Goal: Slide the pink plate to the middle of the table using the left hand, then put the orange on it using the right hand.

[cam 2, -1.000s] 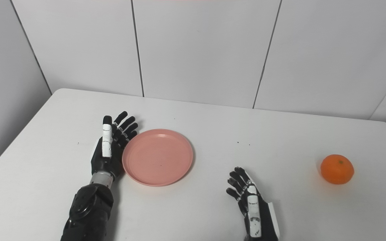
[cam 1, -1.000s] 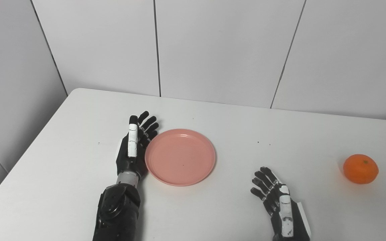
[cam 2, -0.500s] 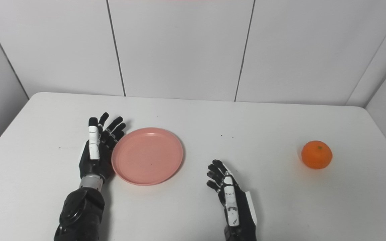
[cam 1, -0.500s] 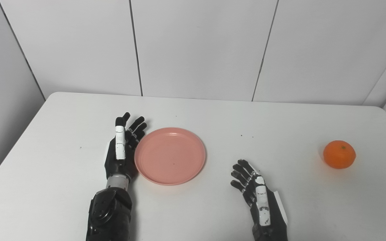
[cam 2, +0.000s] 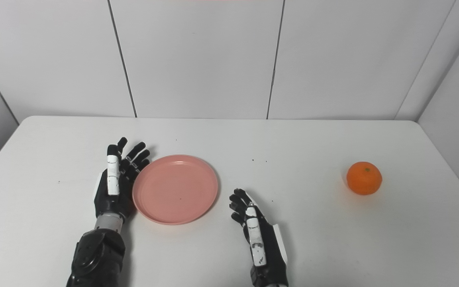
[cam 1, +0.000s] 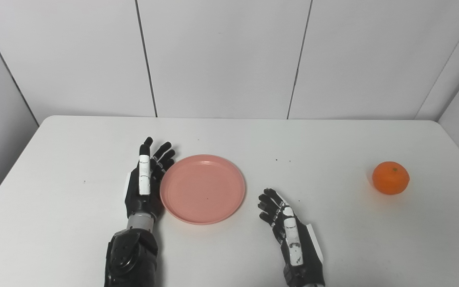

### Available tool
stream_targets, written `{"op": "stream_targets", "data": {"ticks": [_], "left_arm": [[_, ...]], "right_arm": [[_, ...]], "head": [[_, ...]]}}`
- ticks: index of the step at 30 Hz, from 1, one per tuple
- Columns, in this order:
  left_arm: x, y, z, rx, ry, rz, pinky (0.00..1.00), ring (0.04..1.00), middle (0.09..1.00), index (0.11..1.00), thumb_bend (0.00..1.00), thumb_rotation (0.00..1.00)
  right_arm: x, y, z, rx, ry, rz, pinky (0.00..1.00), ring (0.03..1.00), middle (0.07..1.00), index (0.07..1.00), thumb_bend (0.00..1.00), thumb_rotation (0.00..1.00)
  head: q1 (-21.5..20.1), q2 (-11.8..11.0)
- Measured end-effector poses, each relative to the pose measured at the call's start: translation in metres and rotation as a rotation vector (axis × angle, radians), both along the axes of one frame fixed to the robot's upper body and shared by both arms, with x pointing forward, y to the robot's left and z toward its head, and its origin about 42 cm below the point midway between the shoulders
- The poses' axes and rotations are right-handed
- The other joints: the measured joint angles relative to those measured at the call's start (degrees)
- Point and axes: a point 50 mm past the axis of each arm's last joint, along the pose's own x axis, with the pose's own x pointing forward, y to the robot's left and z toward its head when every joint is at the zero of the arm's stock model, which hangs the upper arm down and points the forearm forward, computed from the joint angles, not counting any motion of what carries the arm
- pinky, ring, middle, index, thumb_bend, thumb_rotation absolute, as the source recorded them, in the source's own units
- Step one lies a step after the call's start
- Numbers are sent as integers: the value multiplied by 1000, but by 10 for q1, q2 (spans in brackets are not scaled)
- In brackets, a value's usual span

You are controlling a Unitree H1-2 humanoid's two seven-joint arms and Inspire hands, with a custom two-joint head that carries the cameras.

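The pink plate (cam 1: 203, 187) lies flat on the white table (cam 1: 333, 247), a little left of its middle. My left hand (cam 1: 145, 181) stands open on edge against the plate's left rim, fingers spread and pointing away from me. Near the front edge, my right hand (cam 1: 289, 231) rests open on the table just right of the plate, holding nothing. The orange (cam 1: 390, 177) sits alone far to the right, well apart from both hands.
White wall panels (cam 1: 221, 56) rise behind the table's far edge. A few tiny dark specks (cam 1: 283, 160) dot the tabletop beyond the plate.
The camera has swung to the right, shifting the whole scene left. The left hand stays against the plate's left rim. The right hand looks closer to the plate than before.
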Motion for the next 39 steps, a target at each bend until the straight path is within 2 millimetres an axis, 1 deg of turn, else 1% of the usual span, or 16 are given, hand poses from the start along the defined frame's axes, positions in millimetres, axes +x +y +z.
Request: {"op": "stream_targets", "data": {"ticks": [6, 14, 15, 17, 19, 21, 24, 26, 27, 30, 32, 33, 36, 39], "left_arm": [[0, -3, 0, -1, -1, -2, 858, 820, 803, 954, 930, 822], [0, -3, -1, 7, 2, -2, 867, 826, 809, 959, 935, 832], [0, -3, -2, 7, 3, -2, 873, 827, 815, 962, 932, 834], [1, -3, -4, 6, 7, -2, 886, 829, 821, 959, 923, 828], [1, -2, -4, 5, 5, -1, 886, 829, 821, 957, 921, 827], [1, -2, -4, 6, 2, -4, 879, 831, 823, 963, 927, 828], [3, 0, -3, 9, -2, -13, 878, 840, 830, 975, 947, 823], [3, 1, -4, 6, -3, -17, 892, 840, 826, 978, 958, 820], [4, 2, -4, 3, -4, -19, 906, 843, 825, 978, 950, 822], [8, 5, -3, -3, -5, -23, 907, 845, 827, 977, 936, 827], [10, 8, -4, 2, -3, -24, 917, 850, 825, 978, 926, 826], [11, 9, -4, -2, -2, -24, 922, 852, 825, 977, 920, 824], [14, 9, -3, -5, -2, -25, 911, 848, 825, 977, 916, 828], [15, 9, -4, -2, -2, -29, 933, 854, 830, 977, 895, 822]], "right_arm": [[0, 0, 0, 0, 0, 1, 880, 867, 849, 848, 827, 1000], [1, 0, -1, -1, 1, 1, 878, 869, 851, 852, 830, 1000], [2, 0, -1, -4, 1, 1, 867, 864, 849, 853, 826, 1000], [2, 1, -2, -18, -14, -2, 837, 857, 861, 871, 781, 1000], [2, 2, -5, -43, -39, -5, 832, 856, 863, 874, 774, 1000], [2, 1, -5, -51, -51, -10, 822, 849, 861, 875, 775, 1000], [2, 1, -4, -64, -62, -20, 826, 847, 856, 871, 818, 1000], [2, 1, -3, -65, -65, -26, 815, 840, 849, 866, 848, 1000], [3, 1, -1, -66, -71, -30, 814, 840, 847, 861, 865, 1000], [3, -5, 2, -69, -76, -73, 820, 843, 845, 855, 873, 1000], [4, -11, 9, -67, -95, -106, 822, 841, 843, 851, 875, 1000], [4, -13, 13, -65, -109, -121, 827, 842, 842, 849, 881, 1000], [4, -15, 18, -67, -127, -133, 818, 836, 832, 840, 885, 1000], [4, -18, 26, -97, -159, -148, 798, 830, 835, 845, 879, 1000]], "head": [[1, 0], [-11, -1], [-11, -2], [-10, -3], [-12, -4], [-17, -6], [-24, -9], [-44, -13], [-47, -14], [-56, -16], [-65, -20], [-75, -27], [-84, -32], [-91, -34]]}}
